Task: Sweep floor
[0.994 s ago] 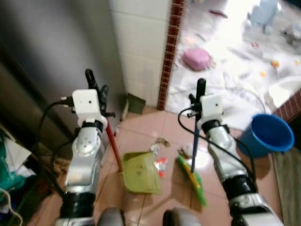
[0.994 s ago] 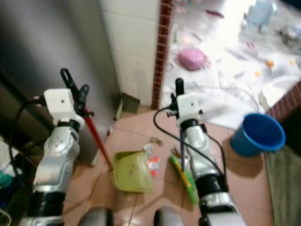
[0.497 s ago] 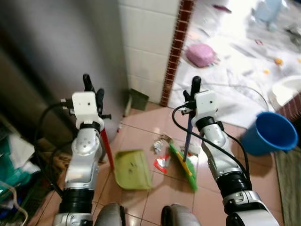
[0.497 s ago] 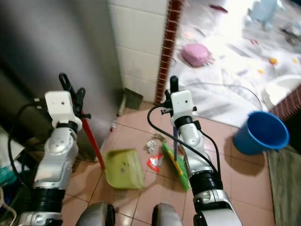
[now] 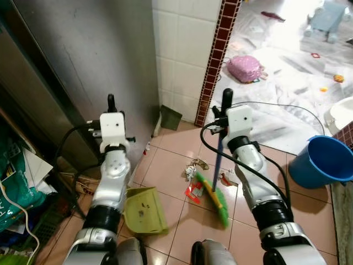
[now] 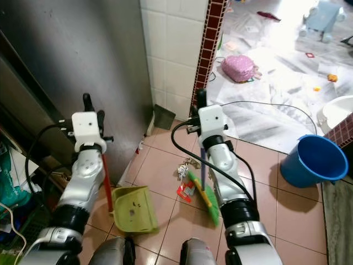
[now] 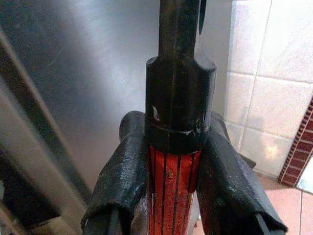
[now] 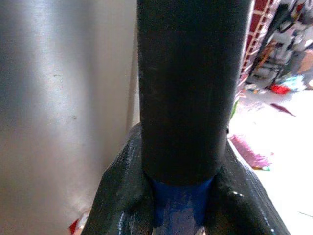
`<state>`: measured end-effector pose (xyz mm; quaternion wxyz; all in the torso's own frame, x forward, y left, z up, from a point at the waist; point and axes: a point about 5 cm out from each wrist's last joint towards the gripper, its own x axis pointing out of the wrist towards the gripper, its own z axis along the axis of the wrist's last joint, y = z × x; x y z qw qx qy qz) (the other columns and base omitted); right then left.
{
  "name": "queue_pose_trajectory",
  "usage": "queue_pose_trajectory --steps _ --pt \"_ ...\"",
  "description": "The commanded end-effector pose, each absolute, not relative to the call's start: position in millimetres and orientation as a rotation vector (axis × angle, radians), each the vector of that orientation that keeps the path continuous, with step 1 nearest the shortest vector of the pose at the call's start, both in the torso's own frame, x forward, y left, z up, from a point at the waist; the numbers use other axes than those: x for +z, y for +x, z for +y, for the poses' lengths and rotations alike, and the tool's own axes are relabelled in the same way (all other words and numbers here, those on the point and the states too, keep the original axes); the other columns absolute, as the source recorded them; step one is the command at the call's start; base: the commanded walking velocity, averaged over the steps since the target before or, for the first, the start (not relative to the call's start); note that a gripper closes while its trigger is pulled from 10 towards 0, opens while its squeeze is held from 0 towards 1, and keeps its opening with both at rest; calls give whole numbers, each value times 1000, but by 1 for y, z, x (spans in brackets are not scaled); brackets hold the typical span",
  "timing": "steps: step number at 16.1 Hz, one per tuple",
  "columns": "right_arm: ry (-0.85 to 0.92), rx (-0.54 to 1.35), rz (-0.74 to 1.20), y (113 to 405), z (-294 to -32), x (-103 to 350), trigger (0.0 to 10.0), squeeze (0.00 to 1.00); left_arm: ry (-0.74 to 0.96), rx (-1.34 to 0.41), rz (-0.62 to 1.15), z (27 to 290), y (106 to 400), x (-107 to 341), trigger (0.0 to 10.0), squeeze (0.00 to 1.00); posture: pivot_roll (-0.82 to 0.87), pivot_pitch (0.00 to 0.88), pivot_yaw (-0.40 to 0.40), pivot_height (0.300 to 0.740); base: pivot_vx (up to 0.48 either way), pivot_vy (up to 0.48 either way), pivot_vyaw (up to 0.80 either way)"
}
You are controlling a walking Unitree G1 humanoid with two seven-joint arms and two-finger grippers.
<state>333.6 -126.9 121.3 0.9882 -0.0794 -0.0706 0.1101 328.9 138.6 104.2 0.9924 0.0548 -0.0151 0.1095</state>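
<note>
Two tools are in your grip. From the head camera, your view has swung since a moment ago, the picture is sharper, and the green dustpan now sits close to the left arm on the tile floor. The broom stands just beside red and silver litter, which lies between its green bristles and the pan. A blue bucket is well apart. At your left wrist, the left gripper is clamped on the dustpan's red handle. At your right wrist, the right gripper squeezes the broom's blue shaft.
</note>
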Motion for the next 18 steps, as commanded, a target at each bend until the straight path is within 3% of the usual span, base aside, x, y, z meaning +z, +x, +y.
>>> queue_pose_trajectory --steps 1,5,13,15,16,18 --pt "-98 257 -164 335 -120 129 10000 0 117 192 -61 129 333 109 10000 0 -40 133 -13 740 0 0 0" --pt "23 455 -86 324 -98 123 10000 0 84 178 24 127 335 92 10000 0 -51 130 -8 740 0 0 0" --pt "311 392 -89 340 -99 162 10000 0 69 143 60 121 340 85 10000 0 -57 116 -7 740 0 0 0" --pt "176 385 -153 345 -102 182 10000 0 46 130 69 121 340 83 10000 0 -55 114 -10 740 0 0 0" --pt "-60 390 -253 346 -104 194 10000 0 25 118 80 120 340 82 10000 0 -55 114 -10 740 0 0 0" --pt "-77 355 -282 347 -112 199 10000 0 36 115 70 119 340 83 10000 0 -59 116 -8 740 0 0 0"
